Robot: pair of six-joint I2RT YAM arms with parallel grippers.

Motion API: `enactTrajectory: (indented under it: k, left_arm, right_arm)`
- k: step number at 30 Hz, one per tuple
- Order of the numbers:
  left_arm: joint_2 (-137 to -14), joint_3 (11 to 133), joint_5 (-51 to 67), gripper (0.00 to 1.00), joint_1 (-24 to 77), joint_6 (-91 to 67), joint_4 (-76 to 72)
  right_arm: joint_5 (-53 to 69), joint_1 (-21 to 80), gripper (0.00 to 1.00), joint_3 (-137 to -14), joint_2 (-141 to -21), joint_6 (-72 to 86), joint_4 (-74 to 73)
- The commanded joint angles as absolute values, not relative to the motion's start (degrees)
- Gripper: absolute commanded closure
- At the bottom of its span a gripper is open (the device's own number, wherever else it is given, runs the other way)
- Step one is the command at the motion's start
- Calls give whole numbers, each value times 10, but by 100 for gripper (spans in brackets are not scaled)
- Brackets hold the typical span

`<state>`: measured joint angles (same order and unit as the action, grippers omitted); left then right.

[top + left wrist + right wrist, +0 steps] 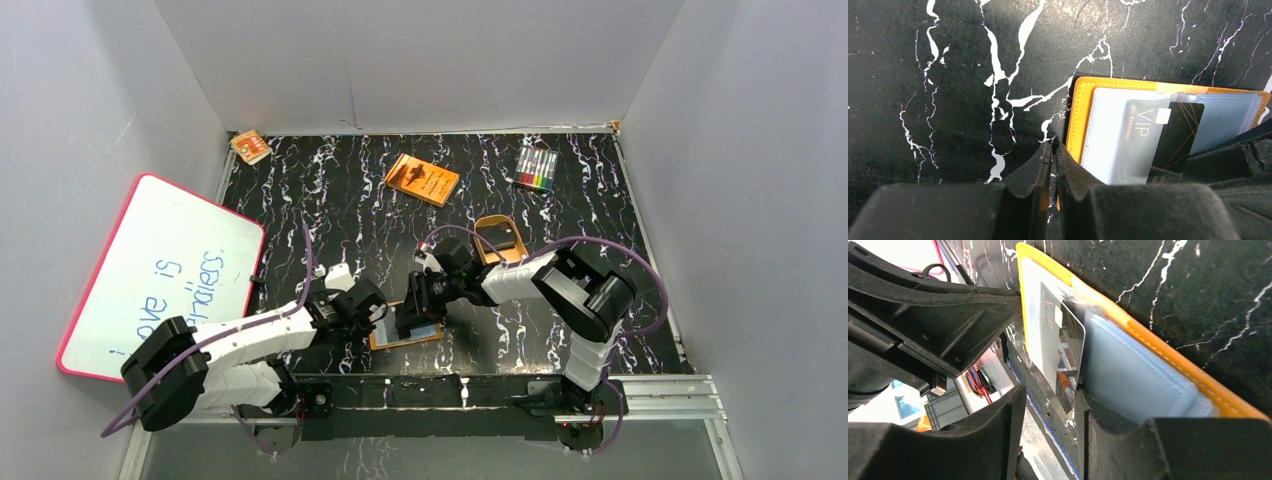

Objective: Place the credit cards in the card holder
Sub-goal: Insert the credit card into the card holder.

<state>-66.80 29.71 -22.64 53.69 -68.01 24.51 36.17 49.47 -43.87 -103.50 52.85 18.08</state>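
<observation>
The card holder (380, 340) lies open on the black marbled table near the front, orange outside (1075, 120) and pale blue-grey pockets inside. A black credit card (1158, 135) marked VIP sticks partway out of a clear pocket; it also shows in the right wrist view as the card (1058, 340) beside the orange rim (1158, 350). My left gripper (1054, 145) is shut on the holder's left edge, with an orange sliver between its fingers; from above that gripper (380, 312) sits at the holder's left side. My right gripper (1054, 395) stands open just off the card, holding nothing, over the holder (415, 310).
A tan oval tray (500, 240) lies just behind the right arm. An orange book (422, 179) and a pack of markers (537, 168) lie at the back. A small orange box (250, 146) sits in the back left corner. A whiteboard (160, 270) leans at the left wall.
</observation>
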Motion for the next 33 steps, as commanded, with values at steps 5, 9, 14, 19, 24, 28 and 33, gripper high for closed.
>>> enactTrajectory:
  k: [5,9,14,19,24,28,33]
  left_arm:
    - [-666,272,-199,94,534,-692,232]
    - [-662,267,-194,95,534,-695,222]
    - [-656,264,-194,96,534,-695,219]
    - [-647,259,-194,97,534,-696,219]
    - [-643,258,-196,97,534,-695,218]
    - [-636,257,-201,98,534,-696,221]
    - [-641,265,-207,97,526,-682,217]
  right_arm:
    - [345,501,49,-467,-1022,512,146]
    - [345,508,49,-481,-1032,510,137]
    - [339,520,50,-505,-1049,501,114]
    - [331,531,50,-525,-1060,493,94]
    - [328,544,48,-548,-1066,472,71]
    - [313,547,44,-560,-1055,452,38]
    - [246,547,35,-565,-1015,439,-34]
